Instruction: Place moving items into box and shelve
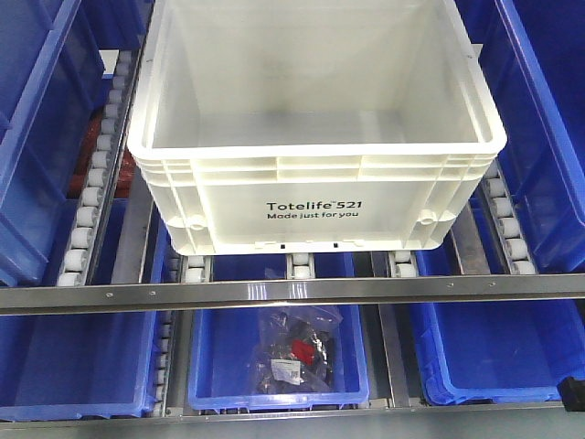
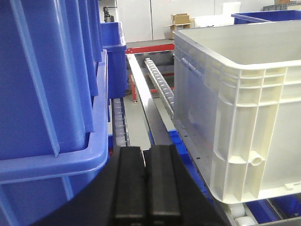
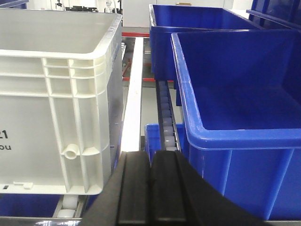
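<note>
Just to the right of the left gripper (image 2: 146,183), whose black fingers are pressed together with nothing between them, stands the white box (image 1: 315,174) on the shelf's roller tracks (image 1: 87,215); the same box sits just to the left of the right gripper (image 3: 151,188), likewise closed and empty. Each gripper hangs in the gap between the box and a blue bin (image 3: 235,122), near a front corner. No balls show in the part of the box's interior visible here. Judging by its thick ribbed rim and walls, the box looks stiff and fairly light when empty, though its smooth plastic may be slippery. The ribbed band under the rim at each side seems the safest hold, with both arms pushing evenly so it rolls straight.
</note>
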You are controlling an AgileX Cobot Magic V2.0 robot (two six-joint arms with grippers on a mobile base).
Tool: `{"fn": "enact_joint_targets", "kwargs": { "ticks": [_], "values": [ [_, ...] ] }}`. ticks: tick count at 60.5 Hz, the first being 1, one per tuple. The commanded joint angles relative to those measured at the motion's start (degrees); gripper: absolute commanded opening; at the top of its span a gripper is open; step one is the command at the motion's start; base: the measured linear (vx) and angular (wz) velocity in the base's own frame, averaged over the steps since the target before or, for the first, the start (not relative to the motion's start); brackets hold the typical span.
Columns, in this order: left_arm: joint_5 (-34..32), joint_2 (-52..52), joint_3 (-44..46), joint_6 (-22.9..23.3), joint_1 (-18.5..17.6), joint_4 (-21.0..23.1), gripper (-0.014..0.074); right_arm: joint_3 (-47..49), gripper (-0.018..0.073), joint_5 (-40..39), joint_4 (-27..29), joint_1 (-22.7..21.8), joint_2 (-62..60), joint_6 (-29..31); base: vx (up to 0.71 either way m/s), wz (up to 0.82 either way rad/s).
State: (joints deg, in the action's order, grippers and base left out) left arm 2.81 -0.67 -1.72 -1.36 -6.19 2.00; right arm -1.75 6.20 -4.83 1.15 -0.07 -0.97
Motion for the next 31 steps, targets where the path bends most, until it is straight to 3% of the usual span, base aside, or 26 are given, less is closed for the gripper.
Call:
{"fn": "enact_joint_targets", "kwargs": {
  "ticks": [1, 31],
  "values": [
    [-4.7, -0.4, -1.2, 0.2, 0.1, 0.4, -0.0006, -0.2, -0.0009, -5.0, 0.1, 0.0, 1.0, 0.2, 0.0, 0.0],
    [-4.7, -0.4, -1.2, 0.2, 0.1, 0.4, -0.0006, -0.2, -0.0009, -5.0, 0.1, 0.0, 1.0, 0.2, 0.0, 0.0]
  ]
}}
